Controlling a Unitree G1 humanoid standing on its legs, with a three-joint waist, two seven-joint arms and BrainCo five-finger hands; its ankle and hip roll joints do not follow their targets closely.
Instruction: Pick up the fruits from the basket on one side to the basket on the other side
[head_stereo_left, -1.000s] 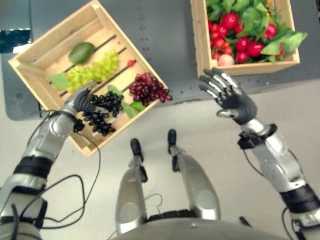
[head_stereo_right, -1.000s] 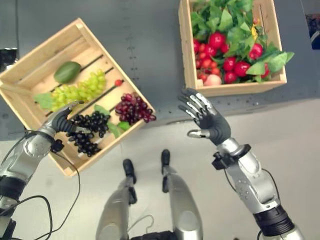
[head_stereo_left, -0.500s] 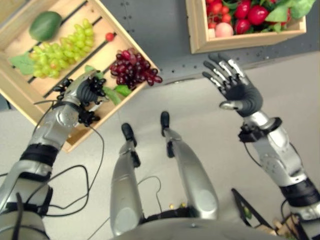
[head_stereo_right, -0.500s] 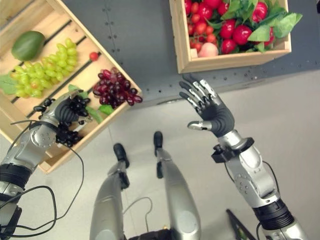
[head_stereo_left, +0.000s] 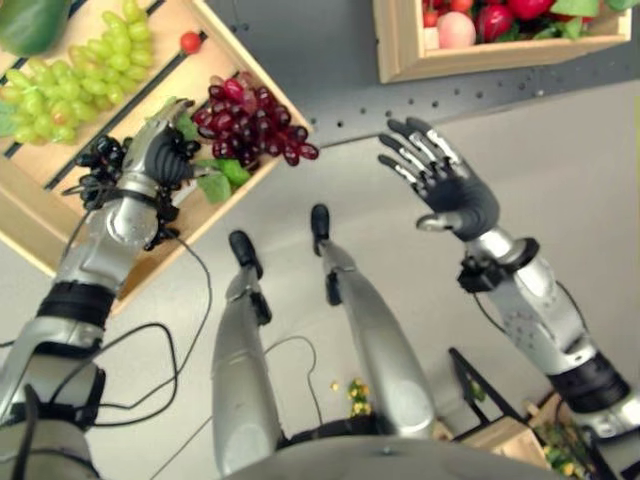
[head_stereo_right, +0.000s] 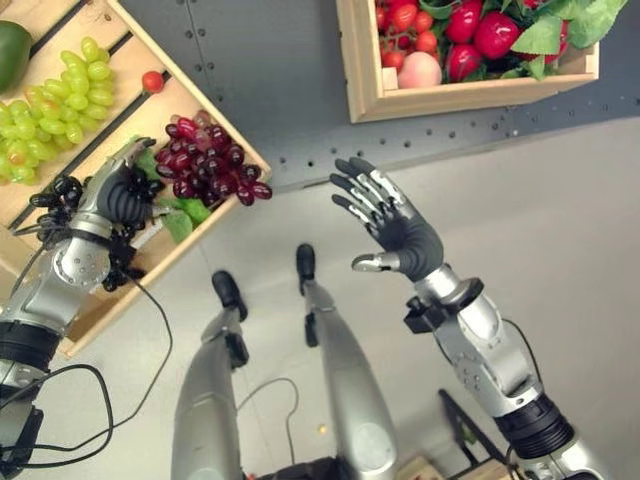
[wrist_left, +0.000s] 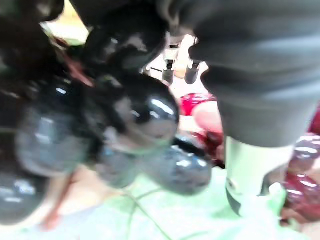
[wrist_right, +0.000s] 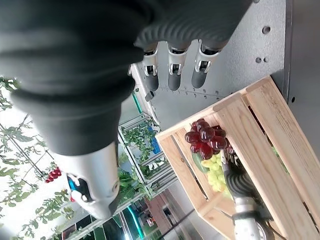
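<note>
Black grapes (head_stereo_left: 100, 160) under open left robot hand (head_stereo_left: 150, 165), in the left crate (head_stereo_left: 40, 225).
Right robot hand (head_stereo_left: 445, 185) hangs open, empty, nearer the receiving right crate (head_stereo_left: 400, 50), which lies well apart from the left crate.

1. Left crate (head_stereo_left: 40, 225) cut off at the left and far edges, avocado (head_stereo_left: 25, 22) too.
2. Right crate (head_stereo_right: 372, 95) cropped at the far edge.
3. Black grapes (wrist_left: 125, 115) blurred, largely hidden under left hand (head_stereo_left: 150, 165).
</note>
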